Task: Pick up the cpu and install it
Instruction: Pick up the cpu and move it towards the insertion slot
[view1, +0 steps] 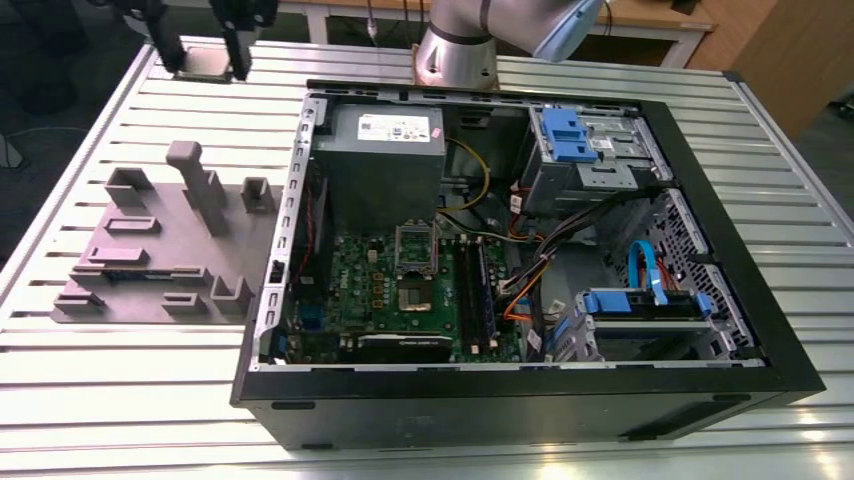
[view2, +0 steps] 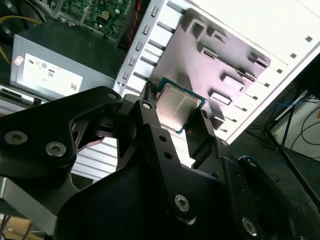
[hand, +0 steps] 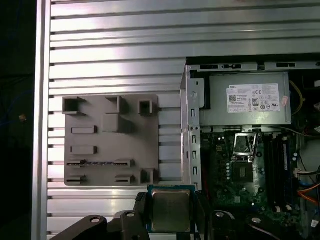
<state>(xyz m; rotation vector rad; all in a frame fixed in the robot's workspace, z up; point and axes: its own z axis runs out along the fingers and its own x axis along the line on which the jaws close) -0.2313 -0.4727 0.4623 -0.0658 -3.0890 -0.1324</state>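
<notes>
In the pincer (view2: 177, 109), the cpu (view2: 174, 106) shows a square silver top edged green.

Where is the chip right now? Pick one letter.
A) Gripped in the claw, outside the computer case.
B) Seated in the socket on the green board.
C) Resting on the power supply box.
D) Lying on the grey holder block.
A: the claw is clamped on the chip, holding it above the slatted table beside the computer case.

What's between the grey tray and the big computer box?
Just a bare strip of the slatted table separates the grey tray from the computer case, as the first wrist view shows.
</notes>
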